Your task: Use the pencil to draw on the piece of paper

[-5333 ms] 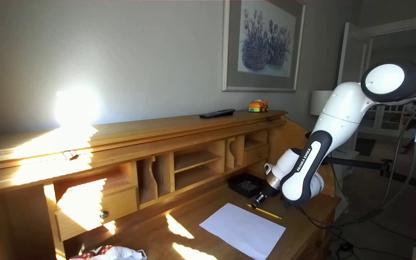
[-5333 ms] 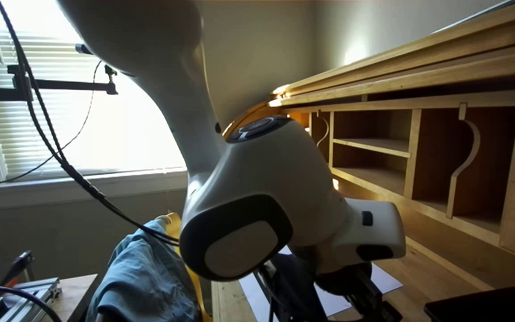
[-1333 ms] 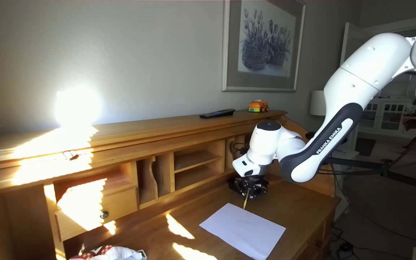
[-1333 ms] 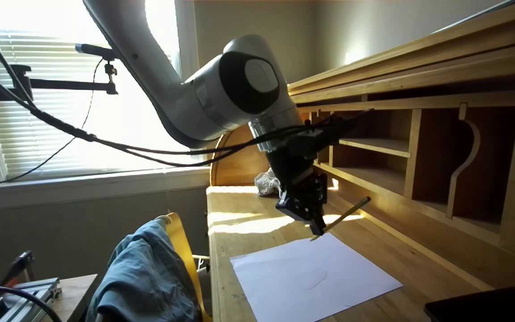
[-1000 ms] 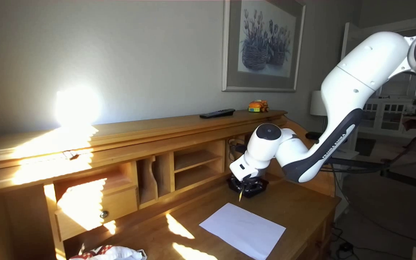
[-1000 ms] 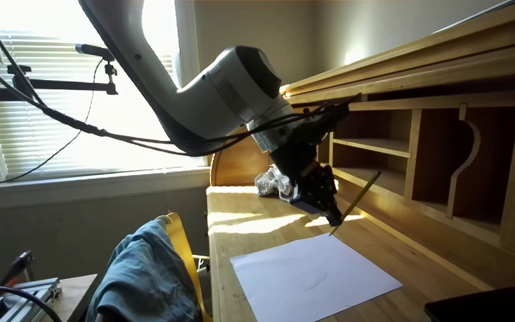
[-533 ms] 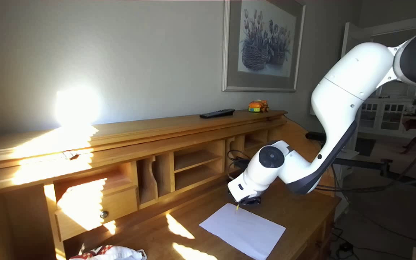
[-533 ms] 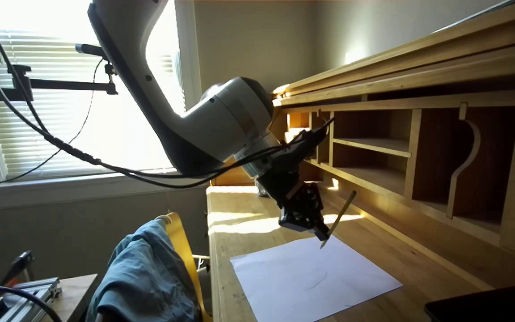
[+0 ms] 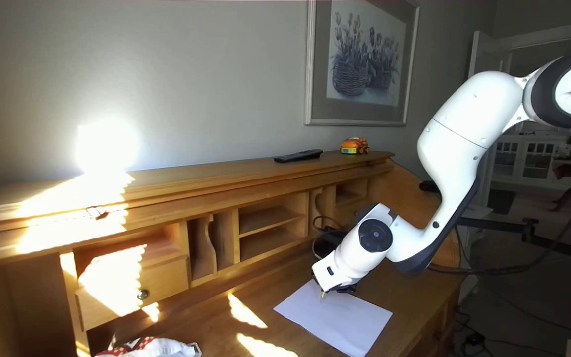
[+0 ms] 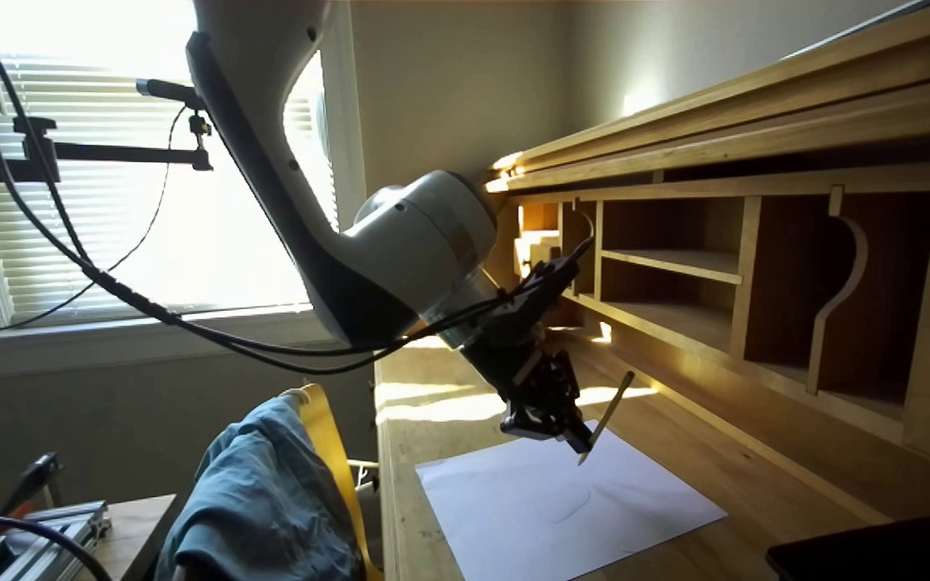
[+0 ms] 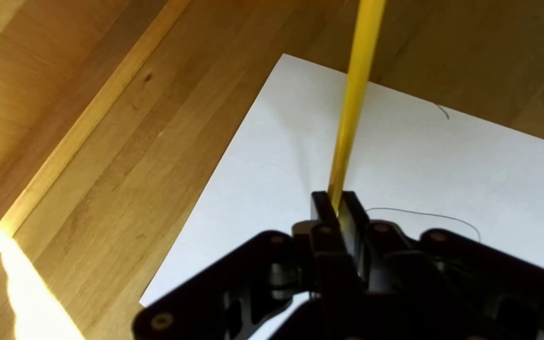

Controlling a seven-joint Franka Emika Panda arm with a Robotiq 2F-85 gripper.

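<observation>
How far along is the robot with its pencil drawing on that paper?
Done, it seems: the paper bears a thin curved line and a short mark near one edge. In hand: the gripper grips the pencil at a tilt, its lower end over the paper; whether it touches, I can't tell. Left: probably more strokes, since only those two marks clearly show.

The desk top [image 9: 409, 297] is brown wood. A white paper [image 10: 513, 516] lies flat on it, with one corner near the front edge and one side facing the back edge. In an exterior view a dark tray [image 10: 885, 553] sits near the back edge. A red and white cloth [image 9: 159, 348] lies toward the left edge, and bright sun patches [image 9: 246, 315] fall between cloth and paper.
</observation>
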